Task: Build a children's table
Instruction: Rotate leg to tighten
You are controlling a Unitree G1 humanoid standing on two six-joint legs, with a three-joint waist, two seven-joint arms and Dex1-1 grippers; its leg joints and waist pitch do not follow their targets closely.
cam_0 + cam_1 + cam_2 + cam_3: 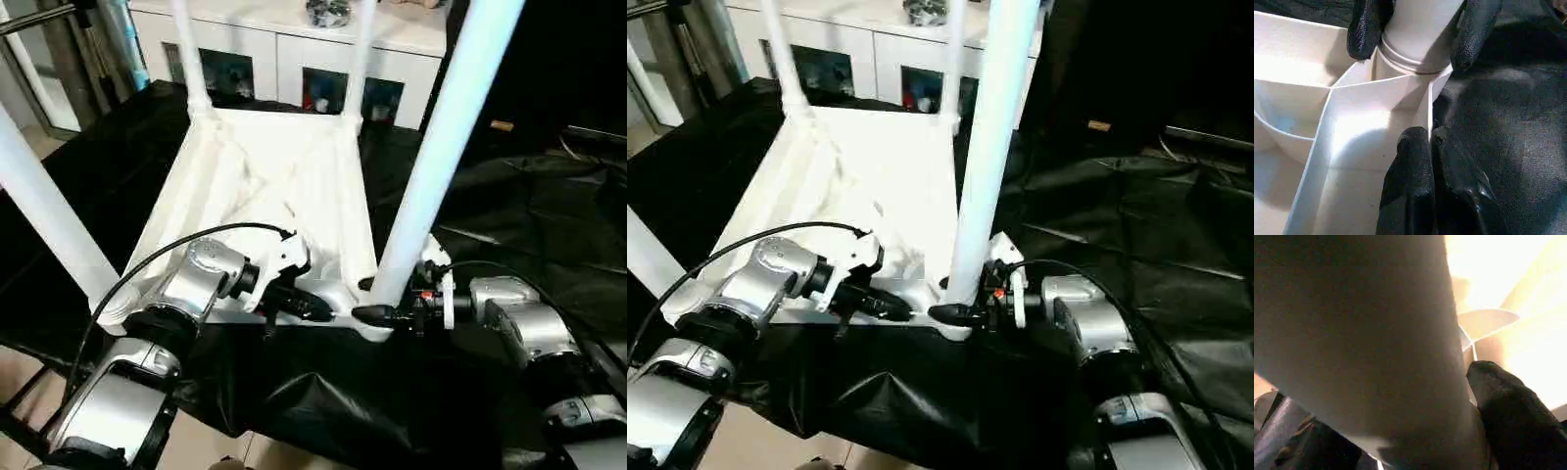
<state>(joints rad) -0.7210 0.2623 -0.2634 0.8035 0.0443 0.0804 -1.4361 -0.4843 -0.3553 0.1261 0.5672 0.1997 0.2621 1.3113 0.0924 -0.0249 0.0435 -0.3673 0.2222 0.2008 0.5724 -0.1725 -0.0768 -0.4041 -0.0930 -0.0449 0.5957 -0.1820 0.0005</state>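
right end effector [377,315] has its fingers spread around the base of the near right leg [441,147], just above the socket; i can't tell if it truly grips. left end effector [315,305] is pinched together, gripping the rim of the upturned top [284,181]. the top lies ribs-up on the black-draped surface [529,225]. all four legs stand in their sockets, so i judge only seating and flipping remain.

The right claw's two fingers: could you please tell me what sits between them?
The base of the near right table leg, just above its corner socket. The left wrist view shows the right claw with one finger on each side of it.
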